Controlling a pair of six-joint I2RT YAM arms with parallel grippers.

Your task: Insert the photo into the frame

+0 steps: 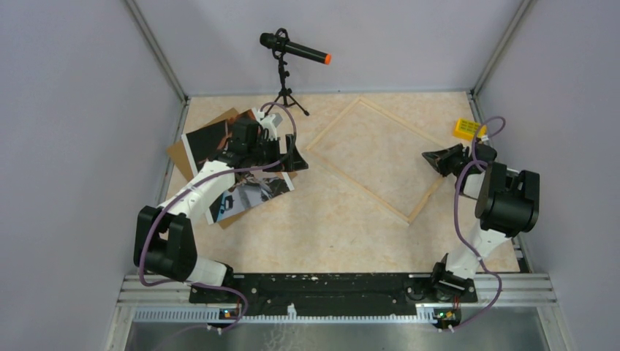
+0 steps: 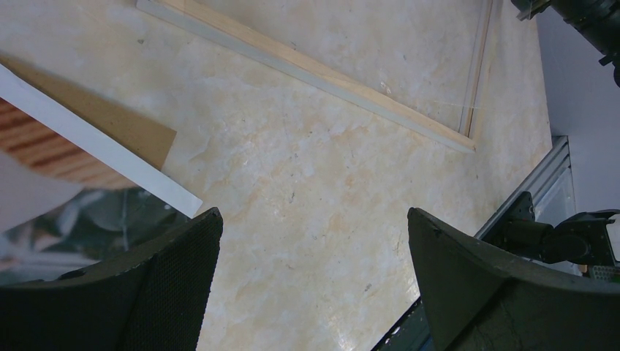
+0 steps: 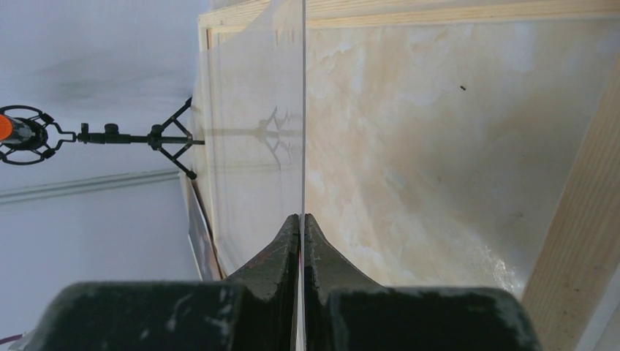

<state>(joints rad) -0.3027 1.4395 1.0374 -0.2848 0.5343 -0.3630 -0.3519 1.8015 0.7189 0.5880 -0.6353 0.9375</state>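
The pale wood frame [image 1: 358,186] lies flat on the table, turned like a diamond, right of centre. The photo [image 1: 208,139], dark with a white border, lies at the left on a brown backing board [image 1: 178,155]. My left gripper [image 1: 291,157] hovers open and empty over the photo's right edge. In the left wrist view my left gripper [image 2: 314,213] stands over bare table, with the photo's white border [image 2: 95,146] at left and a frame rail [image 2: 314,73] beyond. My right gripper [image 1: 433,157] is at the frame's right corner. In its wrist view my right gripper [image 3: 302,216] is shut on a thin clear pane [image 3: 252,146] seen edge-on, over the frame [image 3: 439,11].
A microphone on a small tripod [image 1: 292,50] stands at the back, between the photo and the frame. A yellow block [image 1: 468,129] lies at the far right by the wall. Grey walls close in left, right and back. A metal rail runs along the near edge.
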